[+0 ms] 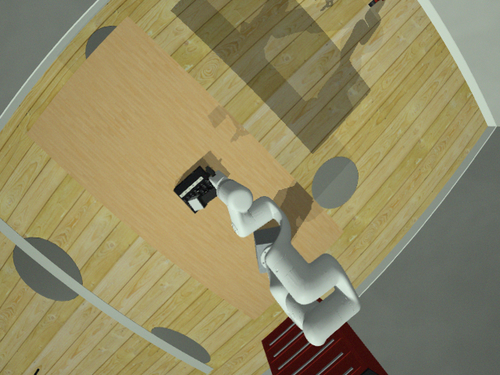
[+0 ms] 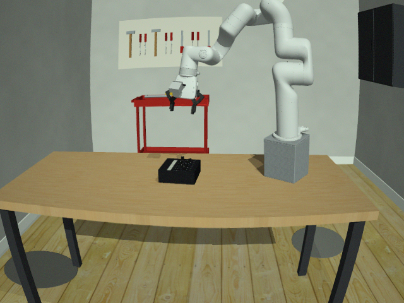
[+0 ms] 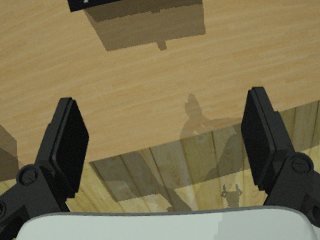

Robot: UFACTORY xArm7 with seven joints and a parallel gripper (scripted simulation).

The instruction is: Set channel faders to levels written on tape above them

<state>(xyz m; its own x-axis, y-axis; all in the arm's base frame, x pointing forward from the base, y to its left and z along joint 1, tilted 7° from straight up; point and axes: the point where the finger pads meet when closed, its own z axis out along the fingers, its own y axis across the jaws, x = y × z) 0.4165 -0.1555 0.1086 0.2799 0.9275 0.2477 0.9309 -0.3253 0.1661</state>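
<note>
The black lighting desk (image 1: 188, 180) (image 2: 178, 176) stands on the table, with a pale tape strip (image 1: 191, 187) (image 2: 172, 165) across its top. Its small dark fader caps (image 2: 184, 164) are too small to read against their scales, and the levels on the tape are not readable. Only an edge of the desk (image 3: 82, 5) shows at the top of the wrist view. My gripper (image 1: 208, 183) (image 2: 182, 111) (image 3: 162, 111) is open and empty, high above the desk and touching nothing. In the top view the gripper and its camera housing cover part of the desk.
The wooden table (image 1: 121, 112) (image 2: 98, 192) carries the desk and the arm's grey base block (image 1: 264, 251) (image 2: 283, 160). A red trolley (image 1: 306, 351) (image 2: 172, 101) stands beyond the table. In the wrist view the table's edge runs below the desk's shadow, with plank floor (image 3: 220, 150) past it.
</note>
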